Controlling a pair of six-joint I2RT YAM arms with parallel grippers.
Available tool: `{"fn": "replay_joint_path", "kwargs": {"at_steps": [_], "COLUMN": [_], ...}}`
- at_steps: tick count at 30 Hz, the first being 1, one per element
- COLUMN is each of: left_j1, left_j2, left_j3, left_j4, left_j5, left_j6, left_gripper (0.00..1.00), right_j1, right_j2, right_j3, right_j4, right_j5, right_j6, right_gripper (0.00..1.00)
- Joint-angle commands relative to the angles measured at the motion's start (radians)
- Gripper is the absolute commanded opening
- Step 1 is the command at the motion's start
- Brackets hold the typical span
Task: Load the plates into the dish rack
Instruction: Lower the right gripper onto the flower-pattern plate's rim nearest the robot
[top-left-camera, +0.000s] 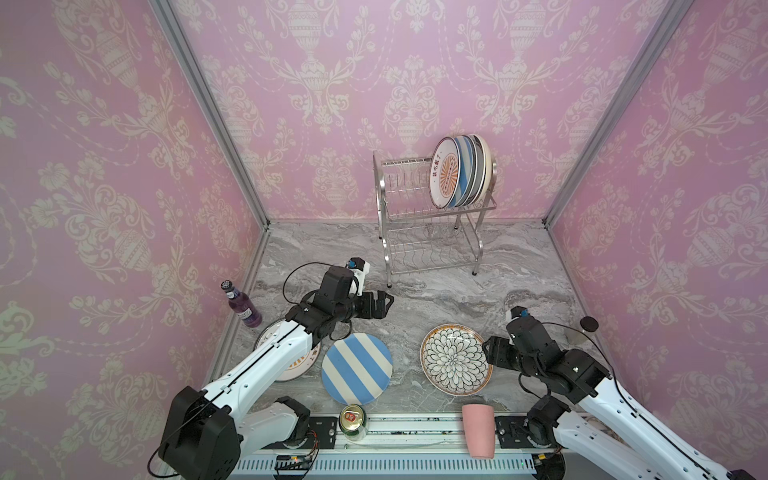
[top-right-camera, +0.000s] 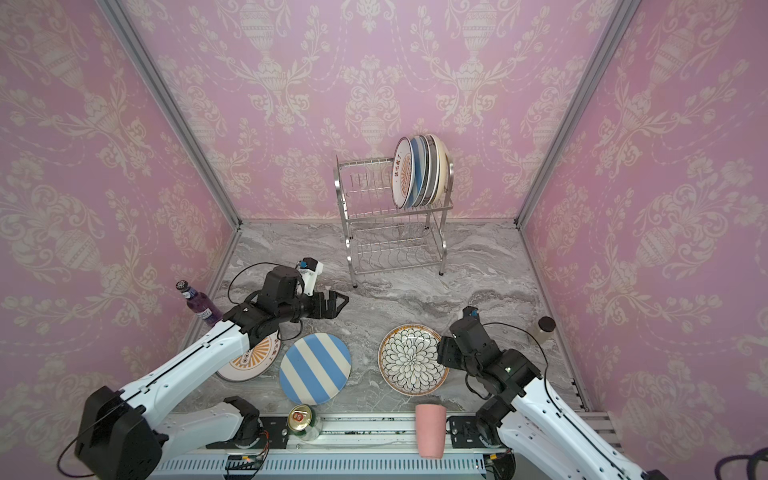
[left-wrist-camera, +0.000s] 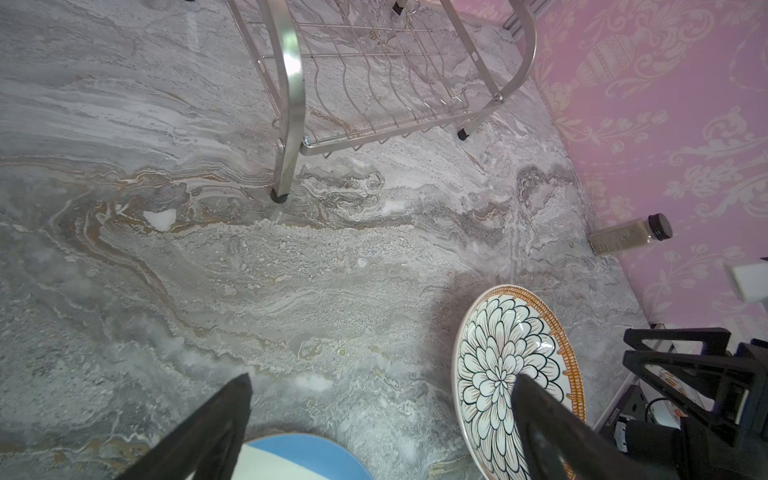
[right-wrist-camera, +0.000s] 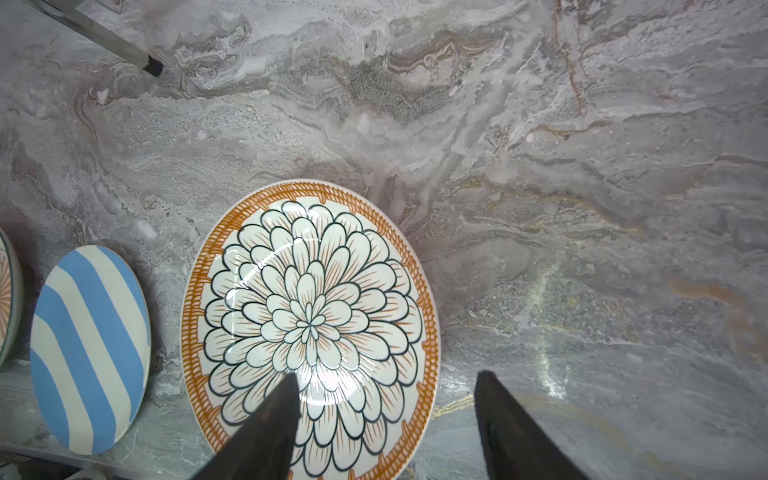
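Nearest, on the front rail, a green can (top-left-camera: 353, 422) is standing at 6 o'clock and a pink cup (top-left-camera: 478, 430) is sitting beside it toward 5. Just beyond, 3 plates are lying flat on the tabletop (top-left-camera: 436, 299): the petal plate (top-left-camera: 455, 358) at 5 o'clock, the striped plate (top-left-camera: 356, 369) at 6 to 7, and a sunburst plate (top-right-camera: 253, 361) at 8, partly hidden under the left arm.

The right fingers (right-wrist-camera: 270, 428) are standing apart and straddling the petal plate's 3 o'clock rim, 1 over the pattern and 1 over bare marble, clamping nothing. The left fingers (left-wrist-camera: 208, 428) are also spread apart and empty, hovering over the tabletop past the striped plate.

A purple bottle (top-left-camera: 243, 307) is standing at 9 o'clock and a small dark-capped bottle (top-left-camera: 588, 325) at 3.

Farthest, at 12 o'clock, the dish rack (top-left-camera: 428, 249) is carrying a tight row of upright plates (top-left-camera: 459, 172) at the 3 o'clock end of its upper shelf. I am counting about 5, though they overlap. By that count the job is sitting past halfway, with 3 plates waiting and the petal plate looking like the next one up.
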Motion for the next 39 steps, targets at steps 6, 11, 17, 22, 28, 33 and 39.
{"fn": "replay_joint_path", "kwargs": {"at_steps": [6,11,17,22,28,33,39], "left_j1": [-0.036,-0.038,-0.038,-0.039,-0.045,-0.050,-0.058], "left_j2": [0.157,0.217,0.248,0.268,0.292,0.301,0.311], "left_j3": [0.025,0.022,0.001,-0.023,-0.028,-0.029,-0.035], "left_j4": [0.034,0.082,0.137,0.181,0.190,0.204,0.213], "left_j5": [0.071,0.141,0.150,0.168,0.185,0.199,0.200], "left_j6": [0.077,0.081,0.082,0.085,0.099,0.099,0.101], "left_gripper": [0.99,0.99,0.99,0.99,0.99,0.99,0.99], "right_j1": [-0.027,-0.032,-0.041,-0.042,-0.048,-0.053,-0.061], "right_j2": [-0.017,-0.045,-0.036,-0.053,-0.084,-0.109,-0.113], "right_j3": [-0.141,-0.181,-0.233,-0.268,-0.324,-0.353,-0.367], "right_j4": [0.104,0.088,0.141,0.180,0.267,0.292,0.314], "right_j5": [-0.118,-0.106,-0.131,-0.134,-0.153,-0.156,-0.155], "right_j6": [0.043,0.067,0.115,0.138,0.178,0.201,0.208], "right_gripper": [0.57,0.56,0.54,0.51,0.47,0.43,0.40]}}
